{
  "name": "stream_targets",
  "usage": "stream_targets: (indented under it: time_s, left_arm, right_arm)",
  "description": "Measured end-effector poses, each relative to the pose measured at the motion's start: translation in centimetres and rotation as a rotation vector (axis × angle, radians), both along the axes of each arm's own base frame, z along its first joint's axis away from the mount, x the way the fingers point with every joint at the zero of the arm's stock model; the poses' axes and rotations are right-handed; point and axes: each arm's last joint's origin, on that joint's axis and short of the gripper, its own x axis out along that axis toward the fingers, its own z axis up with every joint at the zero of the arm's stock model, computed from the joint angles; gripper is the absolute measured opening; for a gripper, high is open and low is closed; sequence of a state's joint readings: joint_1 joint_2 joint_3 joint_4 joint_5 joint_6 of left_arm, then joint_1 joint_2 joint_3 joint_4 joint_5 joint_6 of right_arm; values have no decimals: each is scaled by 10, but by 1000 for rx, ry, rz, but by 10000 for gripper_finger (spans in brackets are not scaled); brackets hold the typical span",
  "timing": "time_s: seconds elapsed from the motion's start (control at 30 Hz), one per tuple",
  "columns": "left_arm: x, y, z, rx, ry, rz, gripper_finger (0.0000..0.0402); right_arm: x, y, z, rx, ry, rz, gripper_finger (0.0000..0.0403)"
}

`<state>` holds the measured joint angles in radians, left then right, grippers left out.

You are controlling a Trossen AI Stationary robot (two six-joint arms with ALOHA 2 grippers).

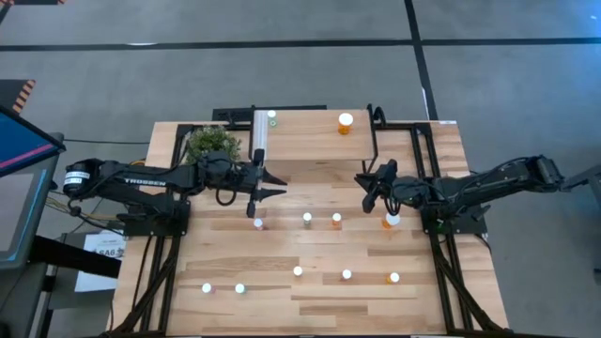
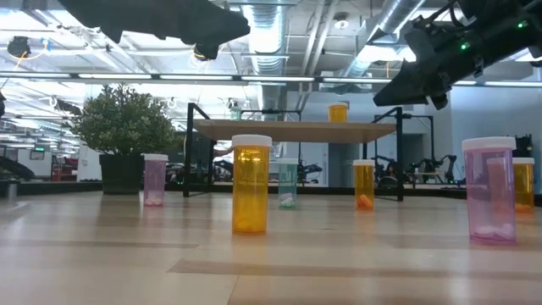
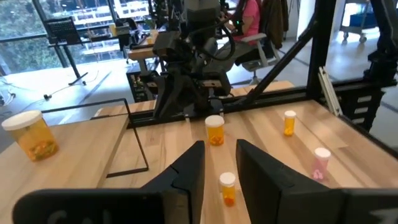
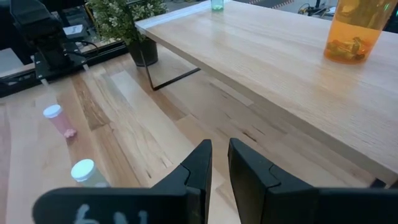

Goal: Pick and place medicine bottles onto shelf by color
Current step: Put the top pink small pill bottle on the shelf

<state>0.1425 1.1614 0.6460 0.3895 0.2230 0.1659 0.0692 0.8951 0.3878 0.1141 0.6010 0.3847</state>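
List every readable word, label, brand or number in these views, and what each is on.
"TROSSEN": white lettering on the left arm, high view.
White marks on the right gripper body, right wrist view: cut off, unreadable.
Paper sheet beside the table, high view: print too small to read.
Medicine bottles: no readable labels.

My left arm reaches in from the left edge of the light-wood tabletop, stretched nearly level and raised clear of it. My left gripper hangs over the tabletop's middle-left, its two dark fingers pointing toward the centre with a narrow gap between them, holding nothing. My right arm comes in from the tabletop's right edge, elbow bent, also lifted off the wood. My right gripper faces the left one across the tabletop's centre, well apart from it, fingers slightly parted and empty.
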Motion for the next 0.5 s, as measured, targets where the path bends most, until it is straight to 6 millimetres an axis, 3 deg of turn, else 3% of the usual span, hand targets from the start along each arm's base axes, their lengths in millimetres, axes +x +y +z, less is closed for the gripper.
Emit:
stream_targets:
  time_s: [0.5]
  left_arm:
    - [-1,0,-3,61,27,-9,83]
  right_arm:
    - [0,0,0,0,4,1,76]
